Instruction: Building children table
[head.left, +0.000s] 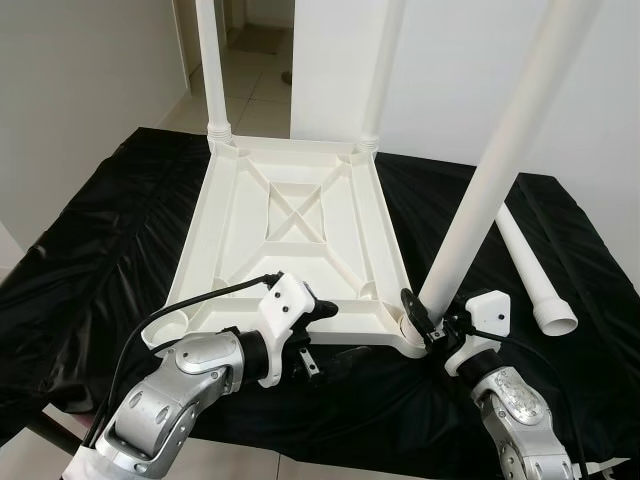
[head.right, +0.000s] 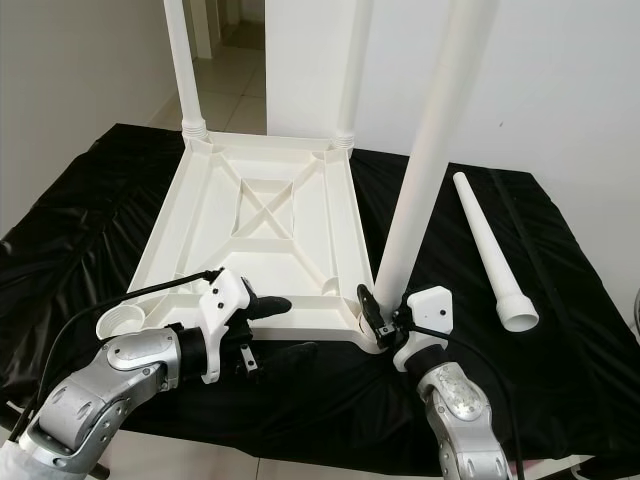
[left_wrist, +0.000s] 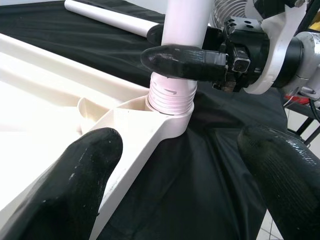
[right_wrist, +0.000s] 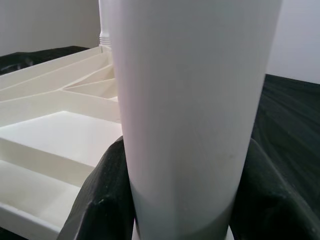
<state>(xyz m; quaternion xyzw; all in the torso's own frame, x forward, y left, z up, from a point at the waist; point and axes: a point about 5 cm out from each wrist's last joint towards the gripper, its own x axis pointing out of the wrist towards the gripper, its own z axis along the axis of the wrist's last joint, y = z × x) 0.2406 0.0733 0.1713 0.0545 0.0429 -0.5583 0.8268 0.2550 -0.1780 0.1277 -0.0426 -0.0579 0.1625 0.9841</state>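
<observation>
Right gripper (head.left: 421, 322) pinching the white leg (head.left: 500, 165) at the near right corner socket of the upturned tabletop (head.left: 290, 235).

The left gripper (head.left: 322, 340) is spread, one finger over the tabletop's near rim, the other below it (two far legs already stand upright). A loose leg (head.left: 530, 270) lies on the black cloth (head.left: 90, 250) beyond the right gripper, to its right.

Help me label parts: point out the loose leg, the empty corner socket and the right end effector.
loose leg (head.right: 487, 248), right eye view, mid shaft.
empty corner socket (head.right: 120, 322), right eye view, ring rim.
right end effector (head.right: 378, 315), right eye view, between fingertips.
</observation>
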